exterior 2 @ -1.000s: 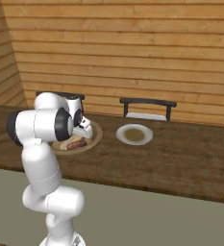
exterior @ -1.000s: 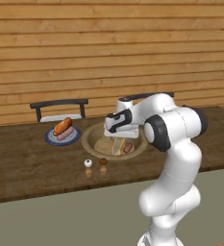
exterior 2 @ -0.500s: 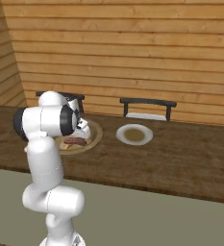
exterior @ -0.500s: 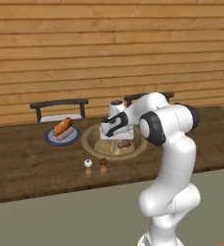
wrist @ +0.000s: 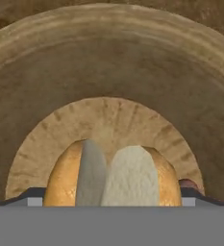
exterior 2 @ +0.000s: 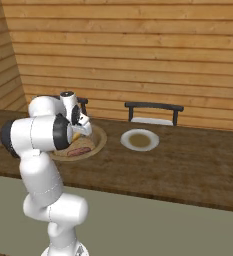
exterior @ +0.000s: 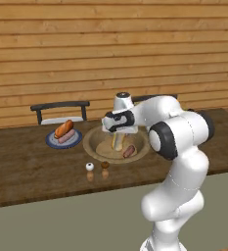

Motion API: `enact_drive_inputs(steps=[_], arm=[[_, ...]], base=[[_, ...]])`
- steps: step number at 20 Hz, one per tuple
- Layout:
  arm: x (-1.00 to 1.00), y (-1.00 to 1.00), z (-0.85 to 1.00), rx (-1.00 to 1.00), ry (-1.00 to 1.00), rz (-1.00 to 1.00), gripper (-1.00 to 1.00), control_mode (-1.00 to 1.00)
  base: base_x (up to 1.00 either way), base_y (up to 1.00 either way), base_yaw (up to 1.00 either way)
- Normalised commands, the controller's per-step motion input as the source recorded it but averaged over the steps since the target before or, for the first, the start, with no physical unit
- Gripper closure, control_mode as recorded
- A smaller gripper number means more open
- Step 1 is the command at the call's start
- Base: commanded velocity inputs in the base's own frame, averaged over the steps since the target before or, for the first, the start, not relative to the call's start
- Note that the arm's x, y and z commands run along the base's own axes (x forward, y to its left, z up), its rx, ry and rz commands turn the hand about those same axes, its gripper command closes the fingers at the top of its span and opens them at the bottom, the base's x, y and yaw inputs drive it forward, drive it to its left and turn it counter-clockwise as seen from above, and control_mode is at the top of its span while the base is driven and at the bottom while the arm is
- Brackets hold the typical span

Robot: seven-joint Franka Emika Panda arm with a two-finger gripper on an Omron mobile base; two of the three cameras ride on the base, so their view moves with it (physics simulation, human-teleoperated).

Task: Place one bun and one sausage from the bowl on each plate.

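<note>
Two plates, left base view: dark blue plate (exterior: pixel 51 142) at the left on the wooden counter (exterior: pixel 27 171), carrying the glossy orange-brown bun (exterior: pixel 63 128) with the pale pink sausage (exterior: pixel 67 137) lying right against it.
Bowl, left base view: wooden bowl (exterior: pixel 92 146) just right of the blue plate, the pale split bun (exterior: pixel 116 142) held above its floor and, to the bun's right, the reddish-brown sausage (exterior: pixel 129 151) in it.
Gripper, left base view: gripper (exterior: pixel 117 139) pointing straight down over the bowl, holding the split bun; finger gap not readable from this side.
Shakers, left base view: white-capped shaker (exterior: pixel 89 171) and brown-capped shaker (exterior: pixel 104 170) side by side in front of the bowl.
Chair, left base view: dark chair (exterior: pixel 60 109) behind the blue plate.
White plate, right base view: white plate (exterior 2: pixel 140 140) with a brownish centre, bare, to the right of the bowl (exterior 2: pixel 101 139) and apart from it.
Bowl contents, right base view: reddish-brown sausage (exterior 2: pixel 78 150) at the near side, arm covering much of the rest.
Gripper, right base view: gripper (exterior 2: pixel 81 133) low over the bowl.
Fingers, hand view: fingertips (wrist: pixel 32 192) spread wide, one on each side of the split bun (wrist: pixel 128 178), holding it.
Bun, hand view: held between the fingers above the bowl floor (wrist: pixel 113 72), split facing the camera, a sliver of the reddish sausage (wrist: pixel 187 183) just beside it.
</note>
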Motion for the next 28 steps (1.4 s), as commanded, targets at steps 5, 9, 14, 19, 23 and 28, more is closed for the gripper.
enact_drive_inputs(steps=[5,9,14,19,23,28], arm=[[0.15,-0.83,1.0,0.03,-0.01,-0.08,1.0,-1.0],[0.41,-1.0,0.72,0.0,0.0,-0.16,1.0,-1.0],[0.56,-1.0,0.24,0.03,0.01,-0.18,1.0,-1.0],[0.26,-1.0,-0.7,0.18,-0.04,-0.08,1.0,-1.0],[0.09,-1.0,-0.84,0.23,-0.03,-0.06,1.0,-1.0],[0.65,-0.83,-0.25,0.15,-0.02,-0.04,1.0,-1.0]], base=[[0.0,0.0,0.0],[0.0,0.0,0.0],[0.0,0.0,0.0],[0.0,0.0,0.0],[0.0,0.0,0.0],[0.0,0.0,0.0]])
